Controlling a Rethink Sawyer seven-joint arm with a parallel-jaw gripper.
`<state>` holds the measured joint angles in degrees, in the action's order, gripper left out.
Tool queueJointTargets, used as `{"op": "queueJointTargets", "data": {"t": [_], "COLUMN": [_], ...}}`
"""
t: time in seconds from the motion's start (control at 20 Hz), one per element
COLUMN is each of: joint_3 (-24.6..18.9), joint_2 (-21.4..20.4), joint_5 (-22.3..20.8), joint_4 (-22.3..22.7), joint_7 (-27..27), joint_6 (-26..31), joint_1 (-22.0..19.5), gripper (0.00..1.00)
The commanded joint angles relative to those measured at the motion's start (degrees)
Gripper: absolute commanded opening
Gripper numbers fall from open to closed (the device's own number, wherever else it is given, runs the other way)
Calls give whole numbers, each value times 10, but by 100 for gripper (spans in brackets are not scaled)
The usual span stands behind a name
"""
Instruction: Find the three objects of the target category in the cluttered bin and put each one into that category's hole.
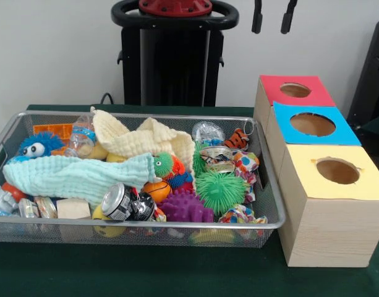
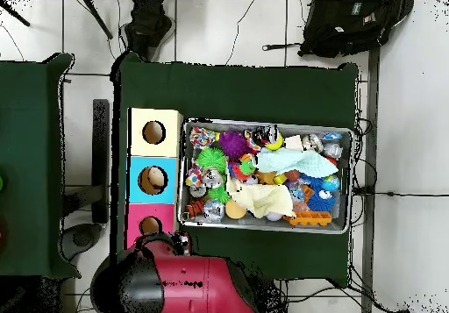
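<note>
The counter (image 1: 146,272) was covered in dark green cloth, and a wire mesh bin (image 1: 263,179) sat on it, heaped with toys. Right beside the bin stood three wooden boxes in a row, touching one another: a yellow-topped box (image 1: 337,204) nearest the camera across the table, a blue-topped box (image 1: 313,127) in the middle, and a red-topped box (image 1: 294,91) closest to the robot. Each had one round hole cut in its lid.

Inside the bin, a pale mint cloth (image 1: 78,176) lay across the middle and a cream cloth (image 1: 146,142) was draped behind it. A green spiky ball (image 1: 221,190) and a purple spiky ball (image 1: 186,207) sat side by side near the front, with a small orange ball (image 1: 157,190) just beside them. A blue fuzzy toy with big eyes (image 1: 38,145) rested in a back corner, next to an orange block (image 1: 53,130). A silver can (image 1: 118,201) lay tilted at the front rim.

The claw (image 1: 273,17) hung high above the counter, well apart from everything, its two dark fingers (image 1: 257,18) spread with nothing between them.

From overhead, the floor (image 2: 403,108) was white tile with dark seams. A black bag (image 2: 351,24) lay on it beyond the counter, and another green-covered surface (image 2: 31,152) stood off to one side. The wall behind the robot was plain white.
</note>
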<state>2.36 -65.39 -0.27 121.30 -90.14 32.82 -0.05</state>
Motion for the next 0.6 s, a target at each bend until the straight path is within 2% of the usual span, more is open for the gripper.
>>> {"op": "queueJointTargets", "data": {"t": [0.05, 0.3, 0.6], "joint_3": [25, 25, 8], "joint_2": [37, 58, 79], "joint_5": [7, 15, 27], "joint_4": [-80, -95, -80], "joint_7": [-140, -136, -115], "joint_6": [30, 20, -19], "joint_1": [-13, -16, -34], "gripper": [100, 100, 100]}}
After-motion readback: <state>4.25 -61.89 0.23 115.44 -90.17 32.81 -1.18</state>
